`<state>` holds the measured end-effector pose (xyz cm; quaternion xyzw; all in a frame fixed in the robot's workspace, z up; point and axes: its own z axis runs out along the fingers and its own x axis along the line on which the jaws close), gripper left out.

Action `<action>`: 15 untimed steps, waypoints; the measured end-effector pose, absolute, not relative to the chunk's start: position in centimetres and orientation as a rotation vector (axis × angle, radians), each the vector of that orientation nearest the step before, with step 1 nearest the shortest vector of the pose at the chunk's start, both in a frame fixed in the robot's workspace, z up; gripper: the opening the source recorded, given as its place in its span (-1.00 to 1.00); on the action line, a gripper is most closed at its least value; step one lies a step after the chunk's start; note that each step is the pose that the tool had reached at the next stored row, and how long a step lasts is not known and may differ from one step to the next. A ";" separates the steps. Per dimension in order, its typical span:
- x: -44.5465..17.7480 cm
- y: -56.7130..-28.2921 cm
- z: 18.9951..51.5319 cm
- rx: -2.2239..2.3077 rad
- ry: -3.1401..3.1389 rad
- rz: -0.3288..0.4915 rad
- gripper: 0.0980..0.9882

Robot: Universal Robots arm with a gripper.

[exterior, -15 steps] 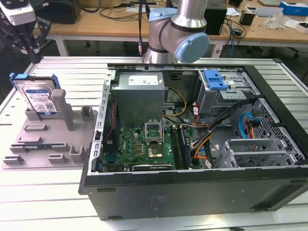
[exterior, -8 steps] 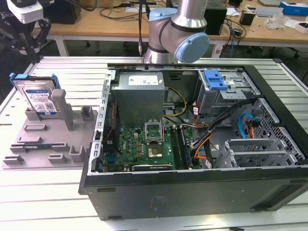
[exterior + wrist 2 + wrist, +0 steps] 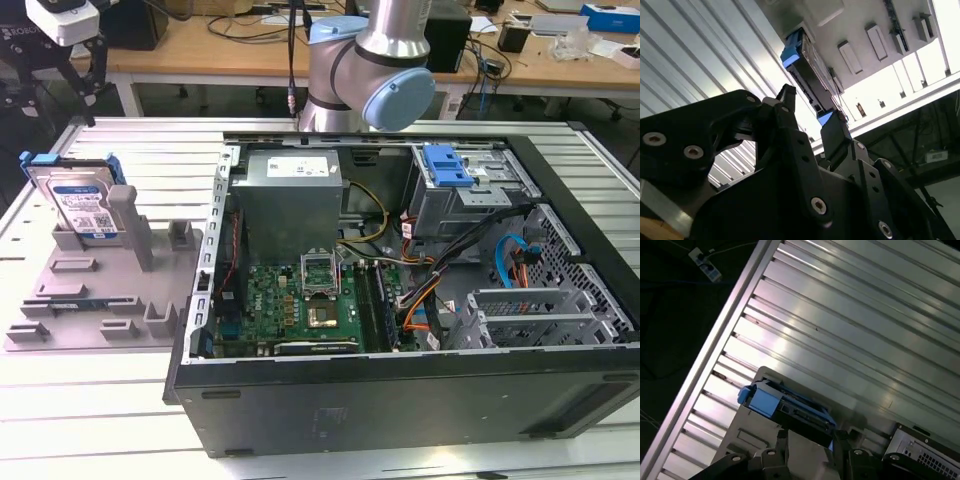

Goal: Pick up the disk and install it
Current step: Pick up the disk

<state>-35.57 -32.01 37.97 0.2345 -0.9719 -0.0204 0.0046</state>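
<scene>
The disk stands on edge in a grey holder at the exterior view's left, its white-and-blue label facing out and its blue carrier frame around it. My gripper hangs straight above it, open, its black fingers spread and apart from the disk. In the second wrist view the disk lies edge-on beyond the fingertips, in line with the gap of the gripper. The first wrist view looks down on the disk's blue-framed top edge just past the gripper.
An open computer case takes up the middle and the exterior view's right, with a grey metal box, a green board and a drive bay with a blue latch. The arm's base stands behind it. The table is ribbed aluminium.
</scene>
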 end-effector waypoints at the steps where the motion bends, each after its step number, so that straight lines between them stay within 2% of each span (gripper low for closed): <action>1: -35.6 -32.0 38.0 0.735 -3.044 -0.064 -0.14; 15: -35.6 -32.0 38.0 1.090 -2.931 -0.060 -0.14</action>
